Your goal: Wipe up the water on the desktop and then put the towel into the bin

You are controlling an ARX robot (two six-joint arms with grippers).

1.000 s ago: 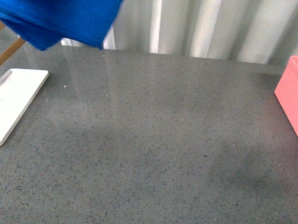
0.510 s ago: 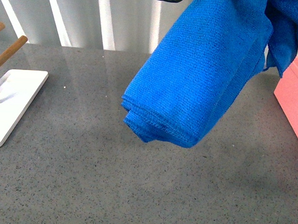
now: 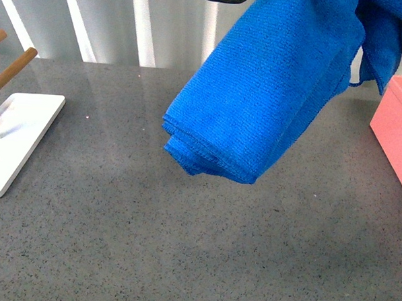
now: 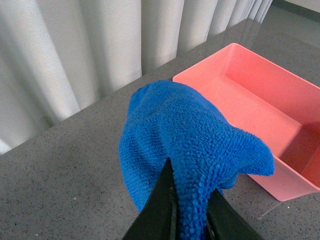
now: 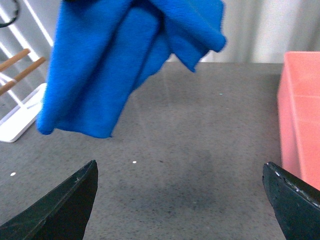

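Towel point(image 3: 271, 93) has come down, jaws of left gripper point(image 4: 189, 187) pinching it.

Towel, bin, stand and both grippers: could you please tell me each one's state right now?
towel: folded, hanging in the air from the left gripper.
bin: upright, nothing inside it where visible.
white stand: upright, visible pegs bare.
left gripper: shut on the towel.
right gripper: open, holding nothing.
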